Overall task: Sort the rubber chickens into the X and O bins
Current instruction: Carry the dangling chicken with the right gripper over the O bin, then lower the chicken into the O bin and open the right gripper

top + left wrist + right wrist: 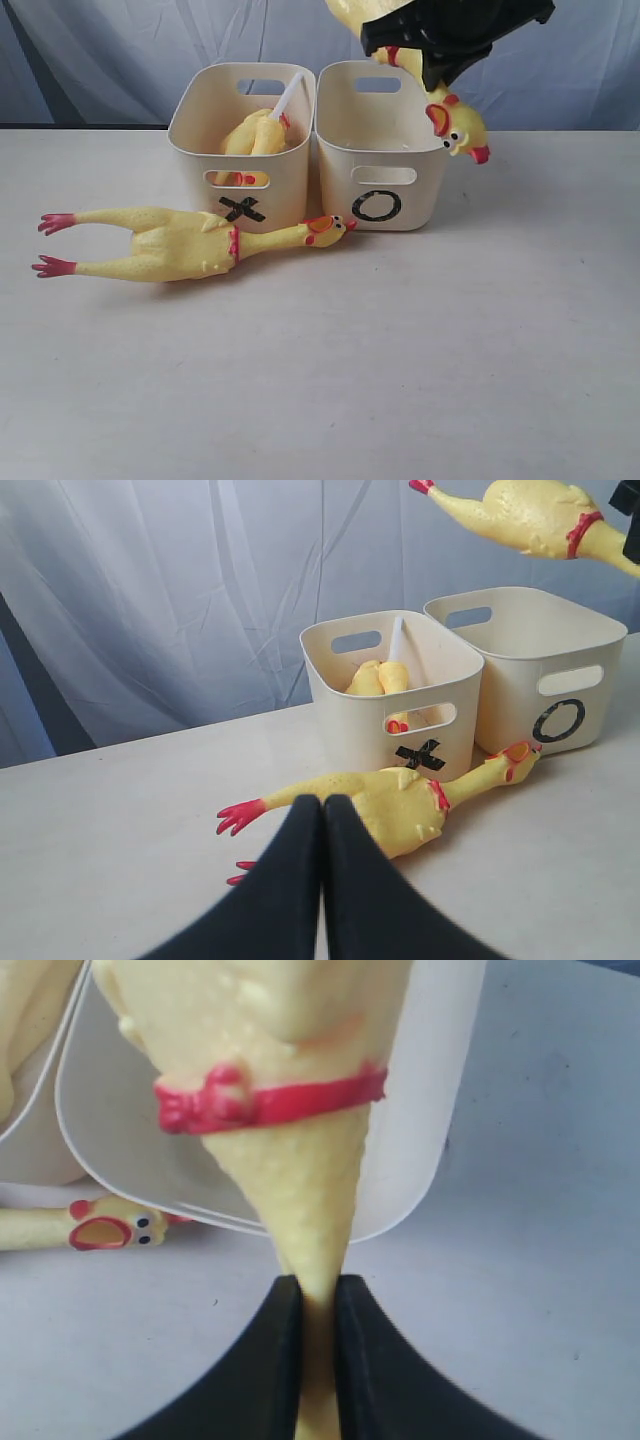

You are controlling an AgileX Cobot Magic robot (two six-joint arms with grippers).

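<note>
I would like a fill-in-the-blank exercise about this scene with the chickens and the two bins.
1. The right pincer grips a chicken by its ____.
2. The white tube sticks out of the ____ bin.
3. A second chicken lies on the ____ before both bins.
4. The left pincer is ____ and empty.
Missing words: neck; X; table; shut.

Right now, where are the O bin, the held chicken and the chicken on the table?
O bin (pixel 377 207): exterior view, front wall, inside the O mark.
held chicken (pixel 457 125): exterior view, its head.
table chicken (pixel 185 245): exterior view, its belly.
</note>
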